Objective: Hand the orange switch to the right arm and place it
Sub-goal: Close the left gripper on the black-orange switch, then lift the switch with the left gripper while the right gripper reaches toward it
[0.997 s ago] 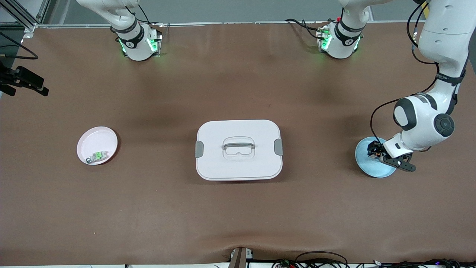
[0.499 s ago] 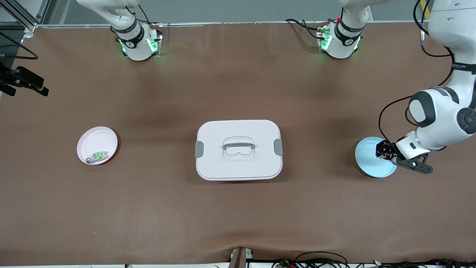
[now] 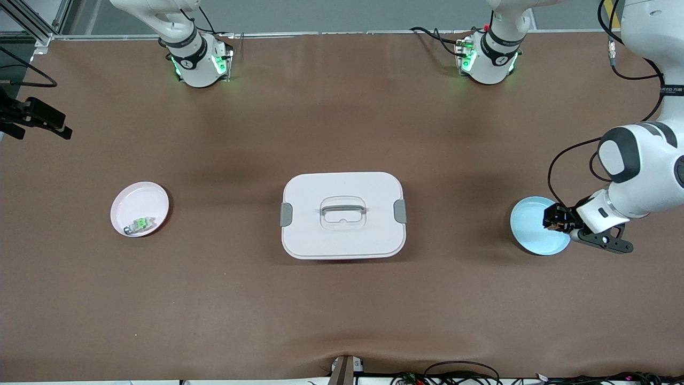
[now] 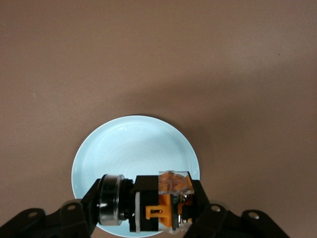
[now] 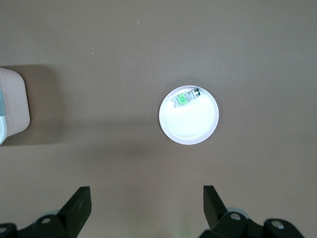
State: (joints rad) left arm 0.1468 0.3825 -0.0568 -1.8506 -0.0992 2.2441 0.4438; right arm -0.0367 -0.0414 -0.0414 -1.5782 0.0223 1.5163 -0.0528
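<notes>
My left gripper (image 3: 556, 219) is shut on the orange switch (image 4: 158, 202), a small black block with an orange middle and a silver ring at one end. It holds the switch (image 3: 554, 218) in the air over the light blue plate (image 3: 529, 224), near the rim at the left arm's end of the table. In the left wrist view the plate (image 4: 129, 148) lies empty under the switch. My right gripper (image 5: 147, 198) is open and empty, high over the bare table beside the pink plate (image 5: 190, 126). It is at the left edge of the front view.
A white lidded box (image 3: 342, 214) with a handle sits mid-table. The pink plate (image 3: 136, 200) toward the right arm's end holds a pale component with a green mark (image 3: 140, 224), also in the right wrist view (image 5: 184, 98). My black right gripper (image 3: 32, 115) juts in there.
My left gripper has risen with the orange switch and drifted toward the left arm's end of the table, uncovering most of the blue plate. The right arm has not moved.
</notes>
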